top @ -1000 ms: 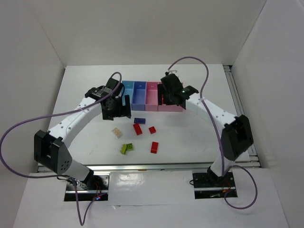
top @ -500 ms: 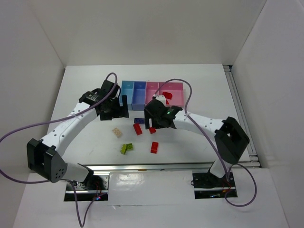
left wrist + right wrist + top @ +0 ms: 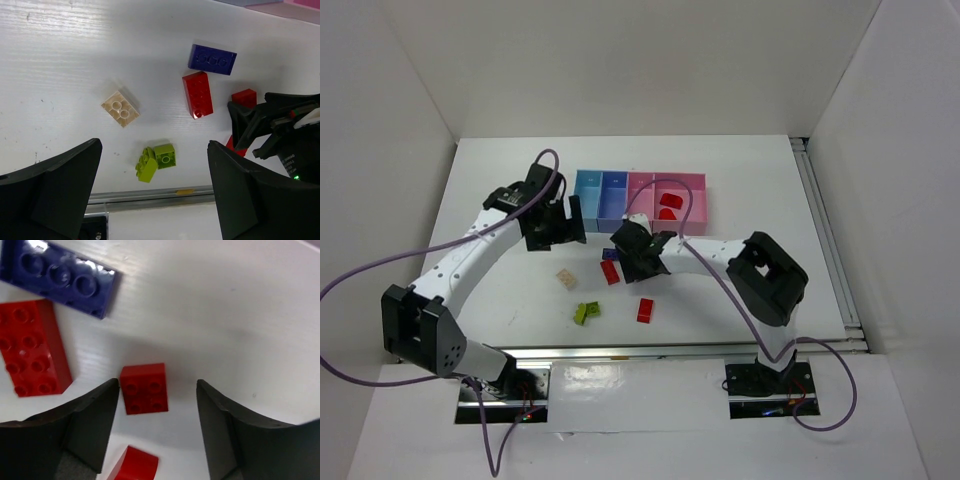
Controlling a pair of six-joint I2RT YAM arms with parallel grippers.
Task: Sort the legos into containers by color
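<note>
My right gripper [image 3: 157,425] is open and low over the table, with a small red square lego [image 3: 145,388] between its fingers, close to the left one. A long red lego [image 3: 32,354], the dark blue lego [image 3: 57,277] and a curved red piece [image 3: 132,465] lie near it. In the top view the right gripper [image 3: 638,262] is in front of the containers [image 3: 614,195]. Red legos [image 3: 668,206] lie in the wider pink tray. My left gripper [image 3: 560,222] is open and empty, above the beige lego [image 3: 120,108] and lime green lego [image 3: 156,160].
Another red lego [image 3: 645,310] lies toward the near edge, right of the lime green lego [image 3: 586,313]. A metal rail [image 3: 650,350] runs along the table's near edge. White walls enclose the table on three sides.
My right gripper has left a red lego in the wider pink tray and moved down and left to the legos on the table. My left gripper has shifted slightly left.
</note>
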